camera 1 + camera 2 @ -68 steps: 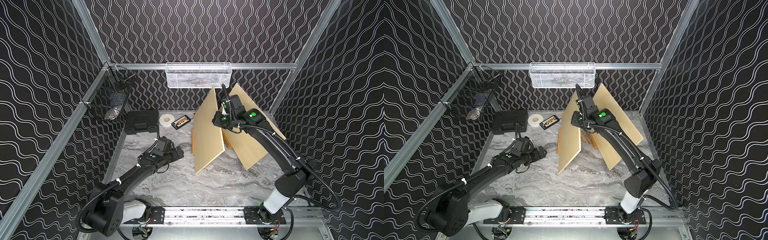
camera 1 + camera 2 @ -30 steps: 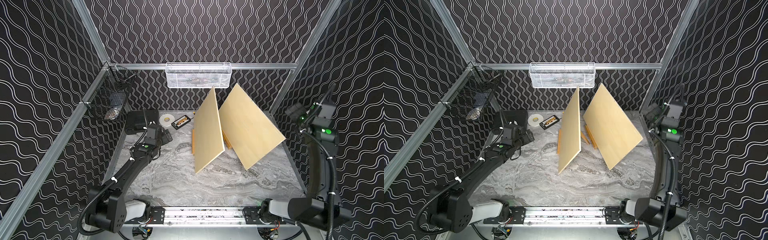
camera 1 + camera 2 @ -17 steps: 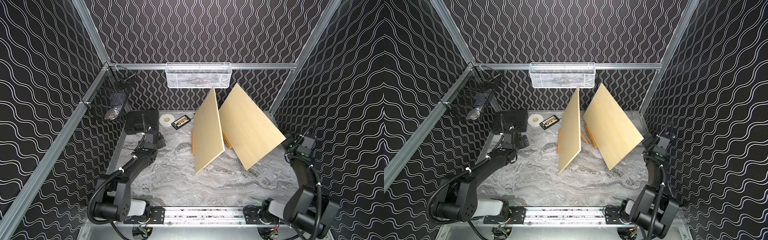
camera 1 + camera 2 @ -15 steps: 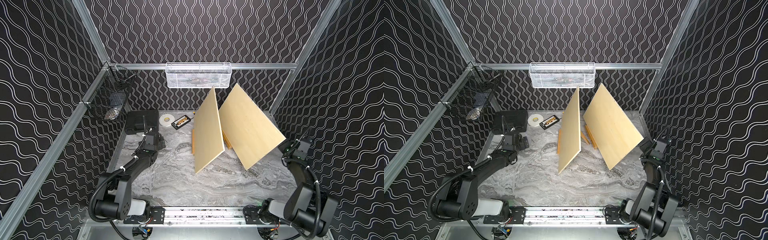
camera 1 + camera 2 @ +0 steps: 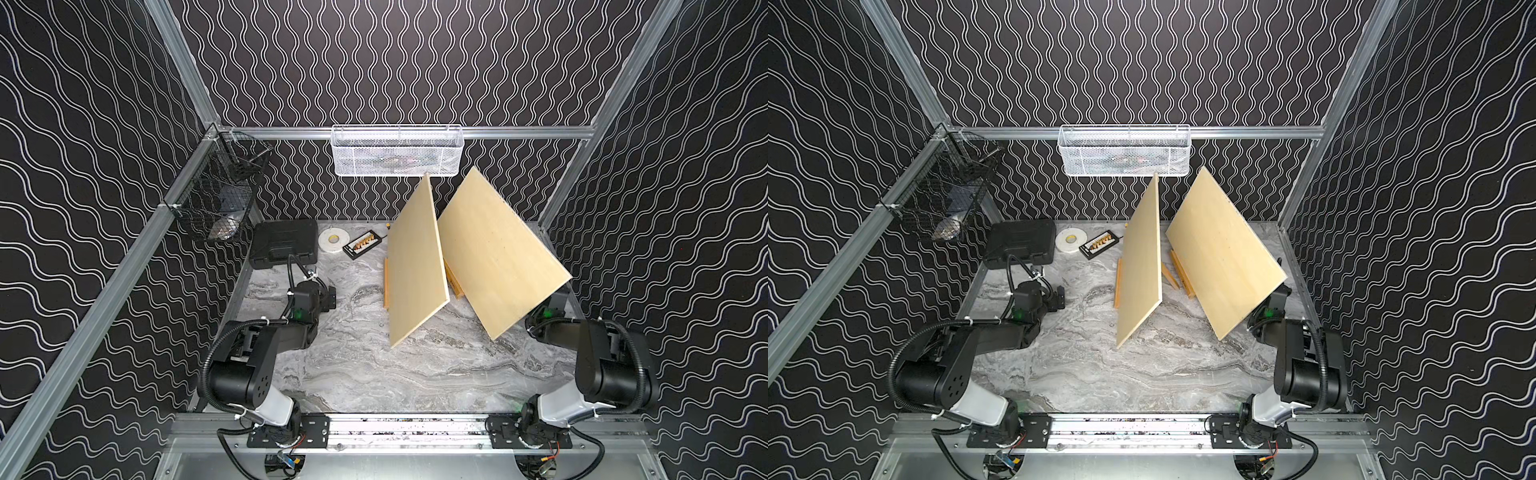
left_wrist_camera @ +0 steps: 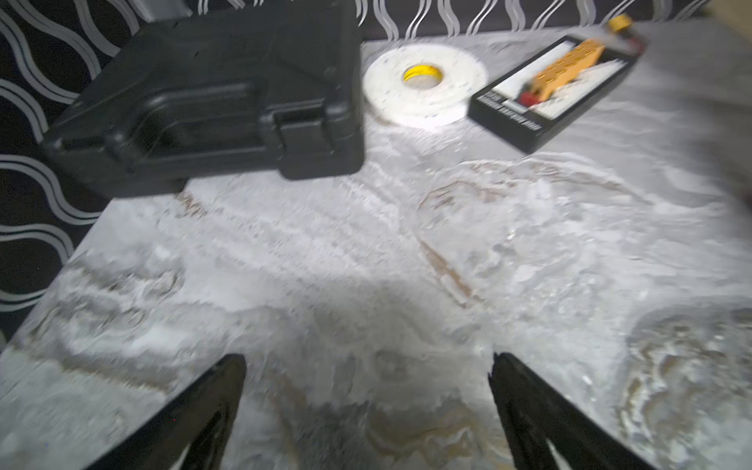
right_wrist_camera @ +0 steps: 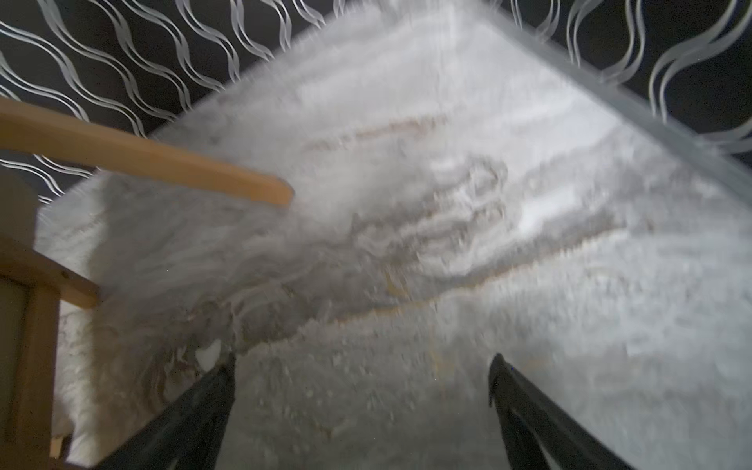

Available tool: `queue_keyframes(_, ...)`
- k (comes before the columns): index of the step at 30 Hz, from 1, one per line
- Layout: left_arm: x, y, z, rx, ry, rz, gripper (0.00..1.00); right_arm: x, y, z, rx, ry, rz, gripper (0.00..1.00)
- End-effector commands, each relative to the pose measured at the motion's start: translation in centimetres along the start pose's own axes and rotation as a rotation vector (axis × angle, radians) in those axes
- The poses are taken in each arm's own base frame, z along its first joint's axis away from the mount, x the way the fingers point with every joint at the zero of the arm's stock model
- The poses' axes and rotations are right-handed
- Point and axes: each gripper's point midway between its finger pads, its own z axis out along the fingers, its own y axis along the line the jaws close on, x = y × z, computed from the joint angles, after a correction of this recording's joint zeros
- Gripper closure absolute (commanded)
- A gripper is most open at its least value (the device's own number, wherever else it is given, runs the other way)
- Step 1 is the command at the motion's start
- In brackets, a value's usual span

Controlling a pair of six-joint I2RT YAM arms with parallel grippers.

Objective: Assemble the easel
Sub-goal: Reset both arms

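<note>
Wrist views: left gripper [image 6: 367, 358] and right gripper [image 7: 363, 358] were held spread apart, empty, over the table [image 6: 407, 244], off the easel [image 5: 498, 257].

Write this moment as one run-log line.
left gripper: open, empty | right gripper: open, empty | easel boards: standing, unheld

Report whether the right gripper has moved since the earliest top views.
Yes. The right gripper dropped from near the right panel's top edge to beside its lower right corner, nearer the robot's base.
</note>
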Motion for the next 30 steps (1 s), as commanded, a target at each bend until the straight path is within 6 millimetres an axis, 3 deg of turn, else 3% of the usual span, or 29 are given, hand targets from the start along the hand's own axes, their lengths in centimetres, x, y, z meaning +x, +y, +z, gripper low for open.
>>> queue_keyframes(1,-1.9,-1.3,-0.3,0.074,-0.143,0.028,0.01,-1.8,2.5,-0.2,-0.071,-0.081,-0.099,0.00)
queue_keyframes(6,-1.2,-1.5,-0.1,0.084,-0.143,0.026,0.01,-0.1,4.2,-0.3,-0.081,-0.154,-0.210,0.00)
queue_keyframes(10,-1.0,-0.9,0.0,0.066,-0.149,0.002,0.01,-0.1,3.3,0.1,-0.017,-0.125,-0.192,0.00)
queue_keyframes(13,-1.0,-0.9,0.0,0.064,-0.150,0.004,0.01,-0.4,3.7,0.1,-0.035,-0.187,-0.204,0.00)
queue_keyframes(30,-1.1,-0.9,0.0,0.067,-0.153,0.005,0.01,0.0,4.3,0.3,-0.039,-0.156,-0.232,0.00)
